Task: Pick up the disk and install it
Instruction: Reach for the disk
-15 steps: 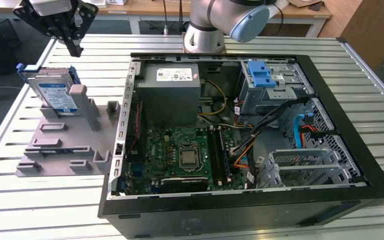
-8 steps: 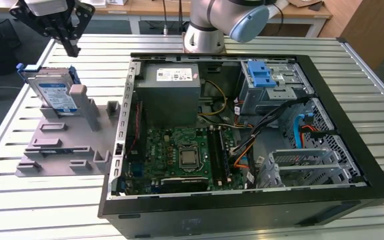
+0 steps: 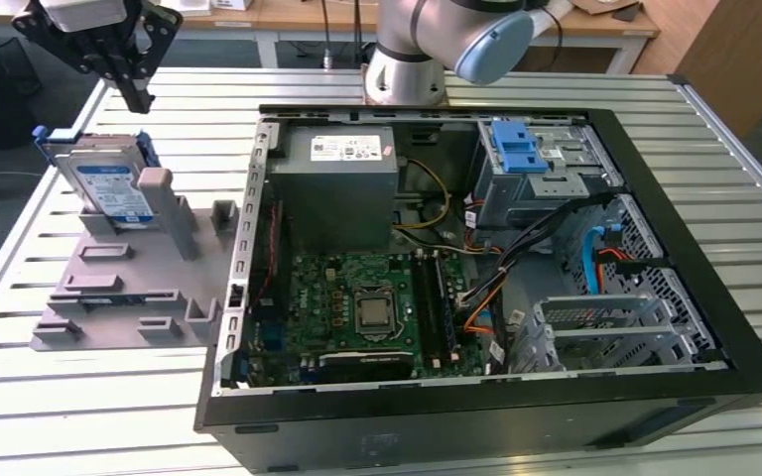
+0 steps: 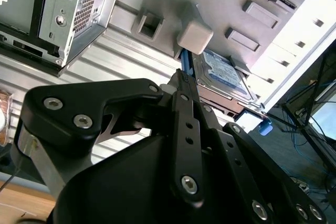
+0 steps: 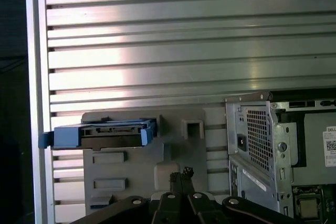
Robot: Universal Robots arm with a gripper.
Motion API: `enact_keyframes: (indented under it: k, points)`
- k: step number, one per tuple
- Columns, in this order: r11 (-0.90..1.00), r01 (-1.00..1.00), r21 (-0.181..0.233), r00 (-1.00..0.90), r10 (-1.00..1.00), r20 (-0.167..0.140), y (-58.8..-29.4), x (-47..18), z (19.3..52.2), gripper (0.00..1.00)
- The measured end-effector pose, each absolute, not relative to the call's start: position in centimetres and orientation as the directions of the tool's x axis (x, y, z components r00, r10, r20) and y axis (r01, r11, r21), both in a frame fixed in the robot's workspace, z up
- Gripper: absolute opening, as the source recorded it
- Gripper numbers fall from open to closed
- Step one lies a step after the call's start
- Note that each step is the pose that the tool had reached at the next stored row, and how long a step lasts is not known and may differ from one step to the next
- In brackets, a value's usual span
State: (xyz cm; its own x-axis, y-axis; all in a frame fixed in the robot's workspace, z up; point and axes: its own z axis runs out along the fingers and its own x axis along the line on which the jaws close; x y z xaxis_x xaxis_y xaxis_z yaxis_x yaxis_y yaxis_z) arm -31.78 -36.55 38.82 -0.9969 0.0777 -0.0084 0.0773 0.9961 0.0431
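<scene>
At the exterior view's left the gripper hung above the slatted table. Its two black fingers were pressed together with nothing between them — clenched and empty, and both wrist views agreed.

Just below the fingertips, and clear of them, the disk stood on edge in a grey holder. Its white-and-blue label faced outward and blue rails framed its sides. In the first wrist view the disk lay edge-on, ahead of the closed tips and a little to one side. In the second wrist view it sat beyond the gripper, with part of the labelled face showing past a grey post of the holder.

By its look the disk would be stiff and fairly heavy for its bulk. It would not bend, but it would take knocks and drops badly. Its bare metal faces were likely slick, and the plastic rails would give slightly under pressure. The sound place to hold it seemed to be the upper part standing free of the holder, pinched across the two flat faces rather than by the rails.

Further right, well apart from the gripper, the open computer case lay on the table. Its drive cage carried a blue latch at the far corner. The disk had not yet been lifted.
</scene>
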Motion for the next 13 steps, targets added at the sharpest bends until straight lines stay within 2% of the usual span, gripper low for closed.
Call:
enact_keyframes:
  k: [13]
  points:
    - [0.996, 0.077, 0.043, -0.997, 0.078, -0.008, -36.55, -32.68, 38.76, 0.11]
